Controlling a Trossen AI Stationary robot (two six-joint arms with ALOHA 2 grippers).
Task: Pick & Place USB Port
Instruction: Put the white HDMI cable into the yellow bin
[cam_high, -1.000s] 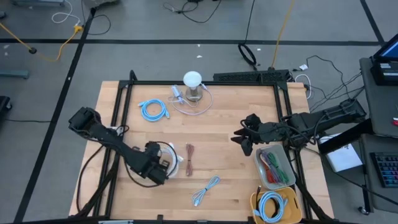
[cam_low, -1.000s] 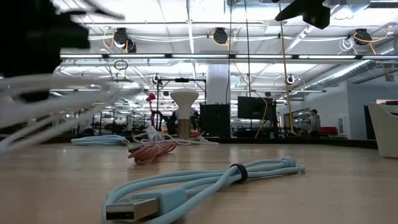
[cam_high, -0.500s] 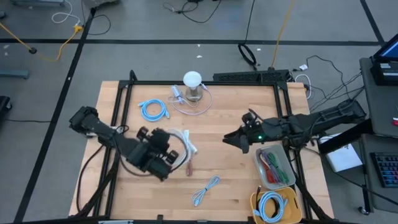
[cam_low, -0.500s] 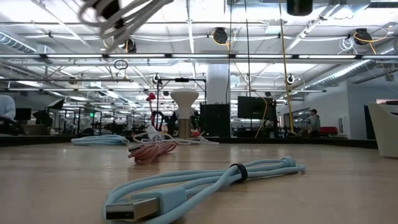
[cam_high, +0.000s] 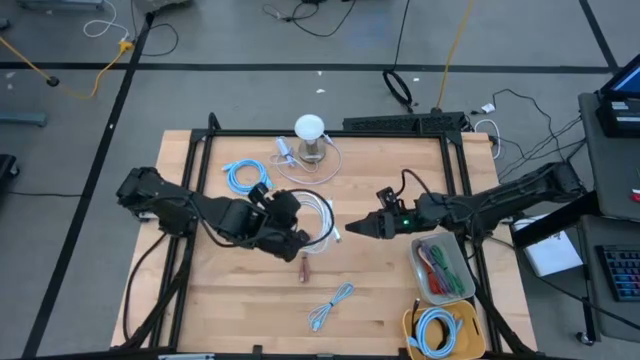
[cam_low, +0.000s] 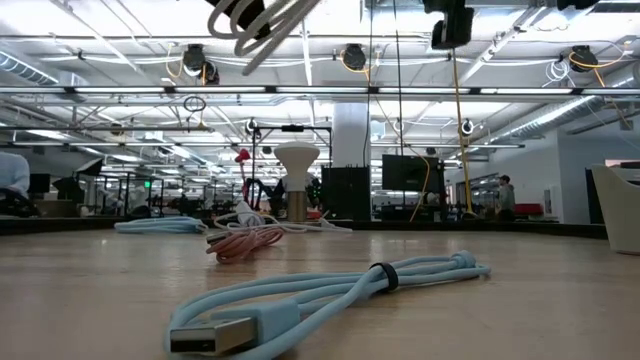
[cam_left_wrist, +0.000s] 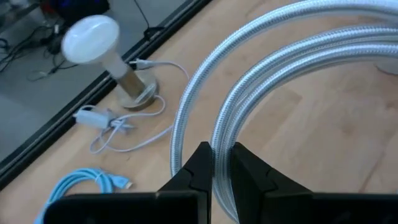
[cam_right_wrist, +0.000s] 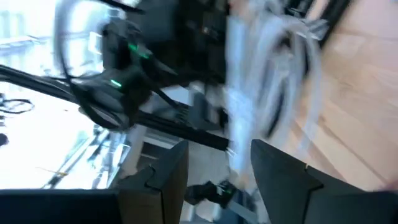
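Observation:
A coiled white braided USB cable (cam_high: 322, 214) hangs above the middle of the table, with my left gripper (cam_high: 303, 233) shut on it. In the left wrist view my left gripper (cam_left_wrist: 222, 163) has several strands of the cable (cam_left_wrist: 205, 106) between its fingers. My right gripper (cam_high: 347, 229) stands open just right of the coil, pointing level toward it, and touches nothing. In the right wrist view the blurred cable (cam_right_wrist: 255, 93) lies ahead of my right gripper (cam_right_wrist: 217, 171). The low view shows the cable (cam_low: 262, 18) high above the tabletop. My left gripper pinches several strands of the coil (cam_left_wrist: 219, 140) between its two fingers, which lie across those strands. The fingers slant downward, coming from the table's left side. The coil is lifted clear of the table and stands out beyond the fingertips.
On the wood lie a pink cable (cam_high: 305, 264), a light blue cable (cam_high: 331, 305) near the front and a blue coil (cam_high: 246, 177) at the far left. A white lamp (cam_high: 310, 134) stands at the far edge. A tray (cam_high: 452, 287) and a yellow bowl (cam_high: 412, 322) sit at the right.
My left gripper has risen and gone toward the table's right and far edges, rolling its wrist, and the white cable has come up clear of the table with it. My right gripper has gone toward the table's left, tipping up to level, toward the coil.

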